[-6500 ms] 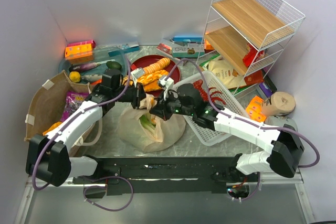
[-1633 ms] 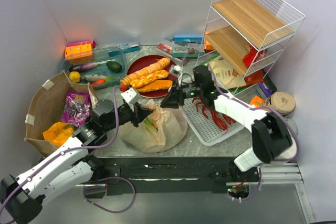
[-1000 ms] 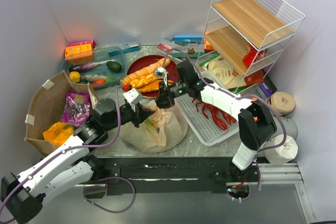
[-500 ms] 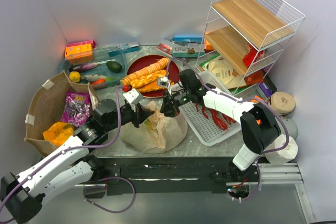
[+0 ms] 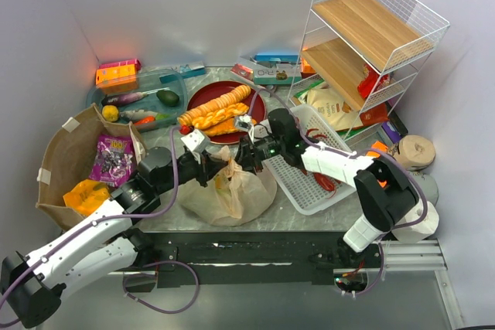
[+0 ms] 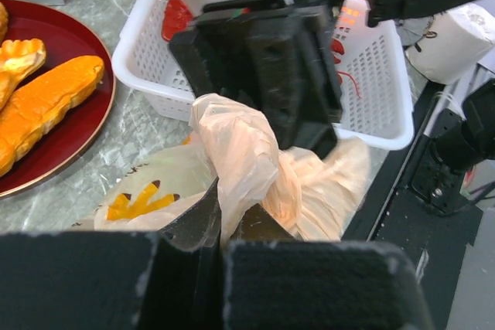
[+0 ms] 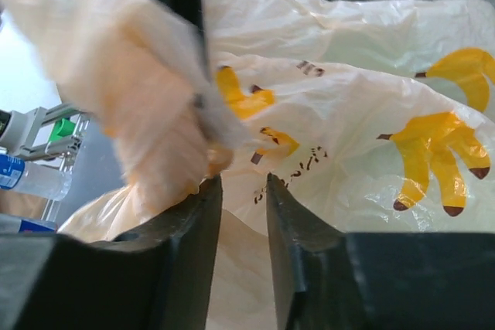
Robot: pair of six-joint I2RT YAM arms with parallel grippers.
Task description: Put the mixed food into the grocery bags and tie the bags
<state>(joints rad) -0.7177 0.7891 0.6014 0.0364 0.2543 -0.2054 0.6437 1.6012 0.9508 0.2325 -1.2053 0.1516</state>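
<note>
The thin tan plastic bag [image 5: 232, 191] with orange marks lies at the table's middle front. My left gripper [image 5: 209, 168] is shut on its twisted handle [image 6: 236, 152], and its jaws pinch the bunched plastic low in the left wrist view [image 6: 226, 226]. My right gripper [image 5: 246, 154] hangs just right of that handle, jaws slightly apart against the bag's printed side [image 7: 371, 75], with nothing pinched between them [image 7: 242, 191]. The brown paper bag [image 5: 66, 144] stands at far left, holding a purple packet [image 5: 112, 156] and an orange packet [image 5: 85, 195].
A white slotted basket [image 5: 308, 205] lies right of the bag. A red plate [image 5: 216, 87] with bread sits behind it. A wire rack [image 5: 371, 28] fills the back right, a clear tub [image 5: 139, 102] of produce the back left, and paper rolls [image 5: 414, 152] the right edge.
My right gripper came down slightly beside the bag's handle and its jaws parted a little. My left gripper kept its hold on the handle.
</note>
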